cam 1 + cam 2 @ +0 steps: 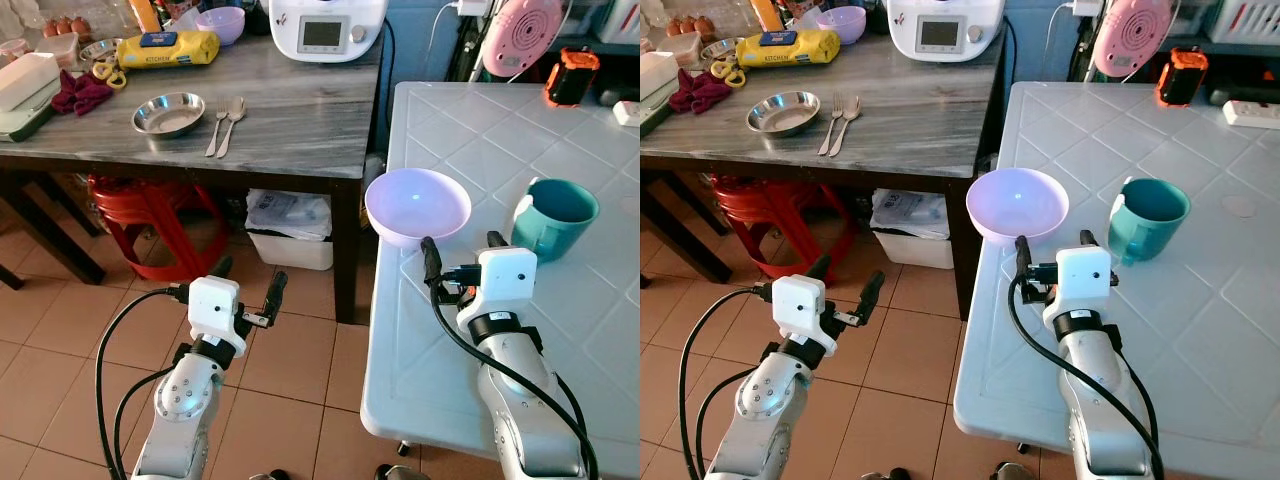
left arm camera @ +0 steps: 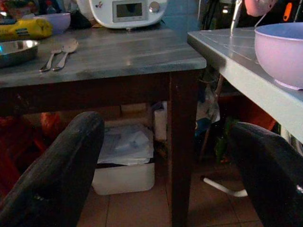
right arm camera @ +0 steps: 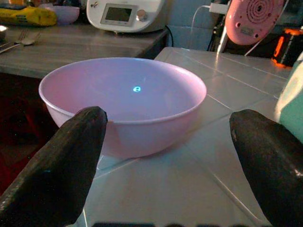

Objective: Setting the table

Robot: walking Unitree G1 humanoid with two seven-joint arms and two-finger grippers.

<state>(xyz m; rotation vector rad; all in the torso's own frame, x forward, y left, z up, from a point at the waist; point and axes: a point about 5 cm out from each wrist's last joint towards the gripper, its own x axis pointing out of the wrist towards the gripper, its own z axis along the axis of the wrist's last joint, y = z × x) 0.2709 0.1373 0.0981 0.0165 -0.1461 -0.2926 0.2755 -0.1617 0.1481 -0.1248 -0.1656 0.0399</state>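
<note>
A lilac bowl [image 1: 417, 206] stands empty near the left edge of the white tiled table [image 1: 590, 300], with a teal mug [image 1: 553, 217] to its right. My right gripper [image 1: 462, 252] hovers open just in front of the bowl [image 3: 125, 101], fingers [image 3: 61, 165] spread and nothing between them. On the grey wooden table [image 1: 290, 120] lie a steel dish [image 1: 168, 113], a fork [image 1: 216, 133] and a spoon [image 1: 233, 122]. My left gripper [image 1: 248, 282] is open over the tiled floor, below that table's front edge.
A white kitchen appliance [image 1: 326, 27], a yellow packet [image 1: 168, 48] and another lilac bowl [image 1: 220, 24] sit at the back of the grey table. A red stool [image 1: 150, 215] and a white bin [image 1: 290, 230] stand beneath it. An orange device [image 1: 571, 76] rests on the white table.
</note>
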